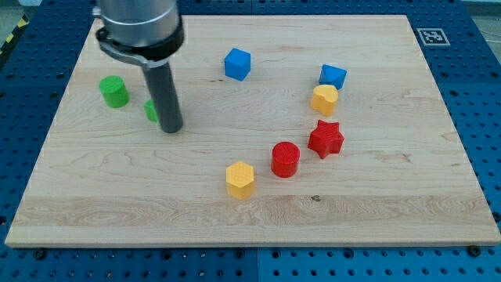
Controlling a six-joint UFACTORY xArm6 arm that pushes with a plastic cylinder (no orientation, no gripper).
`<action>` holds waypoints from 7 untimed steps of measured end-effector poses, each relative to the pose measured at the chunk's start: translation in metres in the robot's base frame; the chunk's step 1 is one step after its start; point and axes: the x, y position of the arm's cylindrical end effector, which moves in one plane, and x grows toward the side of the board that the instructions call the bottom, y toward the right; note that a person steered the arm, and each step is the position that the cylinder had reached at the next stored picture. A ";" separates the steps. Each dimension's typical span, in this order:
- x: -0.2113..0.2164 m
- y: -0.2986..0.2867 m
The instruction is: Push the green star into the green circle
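Note:
The green circle [114, 92] is a short green cylinder at the view's left on the wooden board [250, 211]. The green star [150, 110] lies just to its right, mostly hidden behind my rod; only a sliver of its left side shows, so its shape is hard to make out. My tip [171, 128] rests on the board right against the star's right side. A small gap separates the star from the circle.
A blue cube [237, 63] sits at top centre. A second blue block [333, 76], a yellow block [324, 99] and a red star [326, 139] cluster at the right. A red cylinder [285, 159] and a yellow hexagon [240, 179] lie lower centre.

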 end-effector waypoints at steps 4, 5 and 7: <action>-0.028 -0.002; -0.033 -0.002; -0.033 0.021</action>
